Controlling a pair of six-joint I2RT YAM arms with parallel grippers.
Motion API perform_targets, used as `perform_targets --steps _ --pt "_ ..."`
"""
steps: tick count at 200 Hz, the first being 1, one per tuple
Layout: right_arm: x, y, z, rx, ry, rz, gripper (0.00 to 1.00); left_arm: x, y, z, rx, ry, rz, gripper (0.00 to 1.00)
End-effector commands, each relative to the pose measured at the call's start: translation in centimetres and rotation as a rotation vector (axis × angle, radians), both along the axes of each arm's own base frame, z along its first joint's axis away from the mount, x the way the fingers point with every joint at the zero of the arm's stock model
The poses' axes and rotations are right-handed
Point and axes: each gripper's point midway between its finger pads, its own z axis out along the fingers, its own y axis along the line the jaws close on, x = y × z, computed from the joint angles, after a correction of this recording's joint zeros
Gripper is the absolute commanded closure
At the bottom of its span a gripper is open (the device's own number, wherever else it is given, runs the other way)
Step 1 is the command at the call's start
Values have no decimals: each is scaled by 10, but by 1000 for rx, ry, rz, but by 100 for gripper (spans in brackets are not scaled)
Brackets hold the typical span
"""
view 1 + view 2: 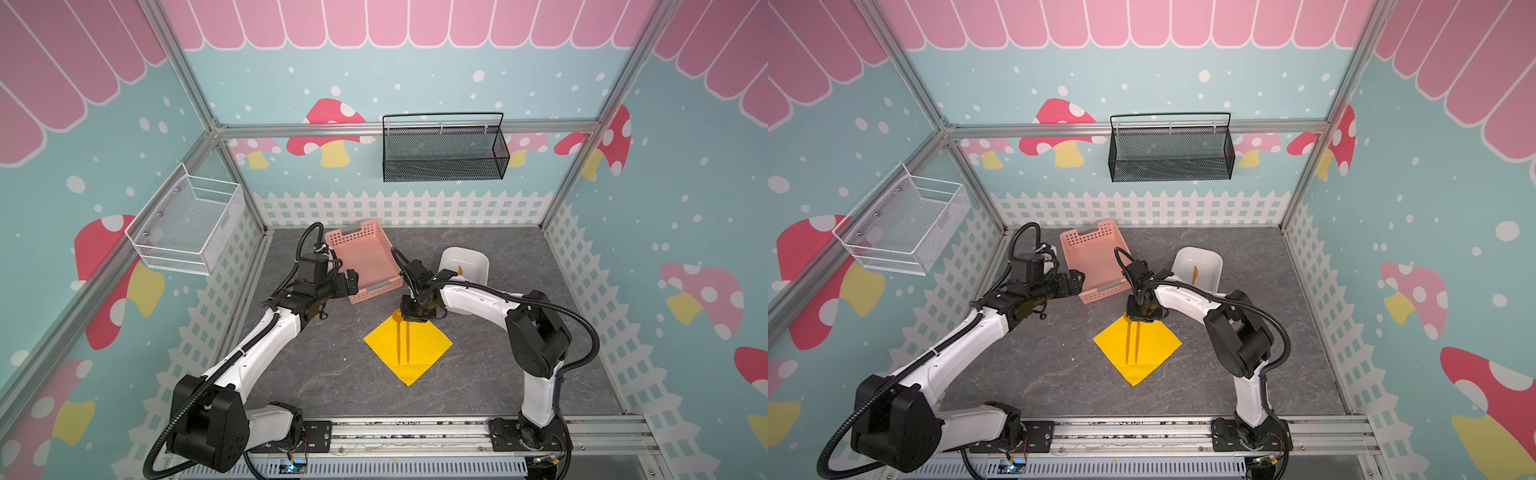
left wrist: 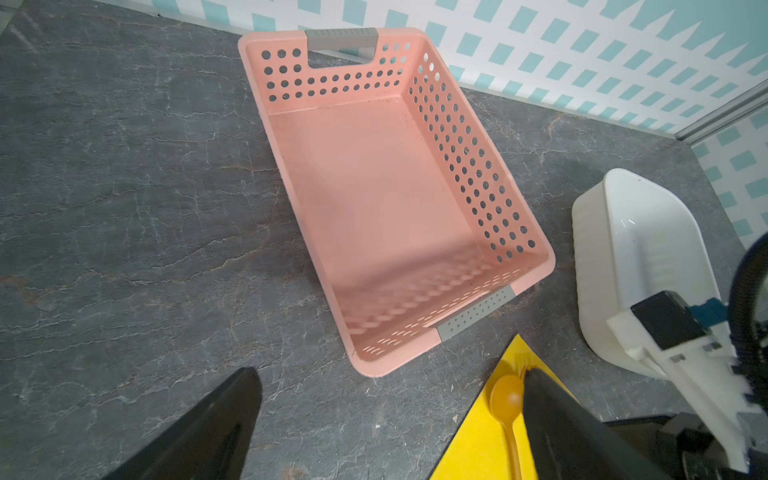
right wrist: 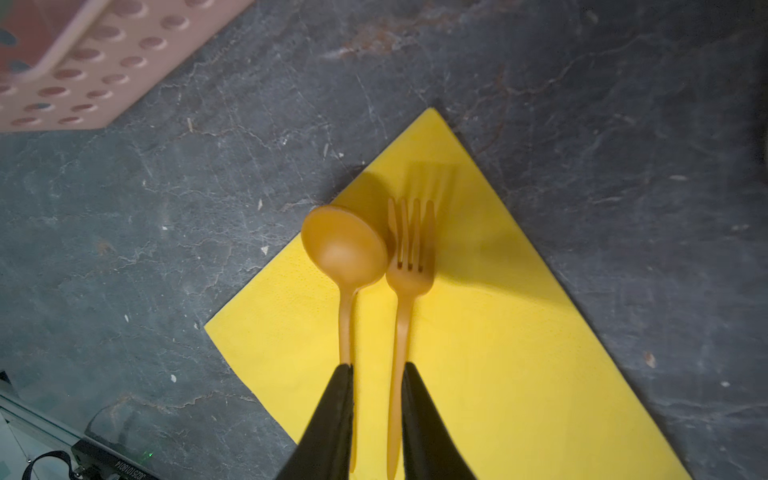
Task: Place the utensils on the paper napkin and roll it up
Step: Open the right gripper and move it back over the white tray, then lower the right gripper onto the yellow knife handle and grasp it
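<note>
Masking fork [image 3: 402,332] tines overhead: right gripper [image 1: 411,321]

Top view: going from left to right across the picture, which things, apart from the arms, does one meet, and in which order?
Order: white wire basket → pink basket → paper napkin → white tub. On the napkin, spoon → fork. The black mesh basket overlaps several, so it is left out.

Stereo pair looks down; close wrists share napkin [image 2: 478,440].
</note>
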Motion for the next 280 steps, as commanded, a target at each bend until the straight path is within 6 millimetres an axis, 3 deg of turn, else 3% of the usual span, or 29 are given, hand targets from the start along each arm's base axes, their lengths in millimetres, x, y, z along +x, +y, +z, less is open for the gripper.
perform_targets --steps 1,36,63,128,175,180,214,280 --pt "11 -7 32 8 -75 20 77 1 6 11 12 -43 5 0" --pt "31 -18 53 15 -133 45 77 8 14 11 -3 -40 24 0" --pt "49 -39 67 15 -172 45 77 12 25 11 -17 -35 49 0" --pt "100 -121 79 -75 -230 -23 77 17 44 9 -22 -32 93 0" --pt "121 -154 67 -117 -222 -62 77 20 48 4 -15 -16 99 0" --pt "122 -156 51 -134 -189 -62 77 20 48 4 -17 -15 100 0" --pt "130 -169 21 -166 -132 -76 78 20 48 0 -16 -9 99 0" --pt "141 -180 -13 -207 -78 -113 77 20 51 2 -6 -16 110 0"
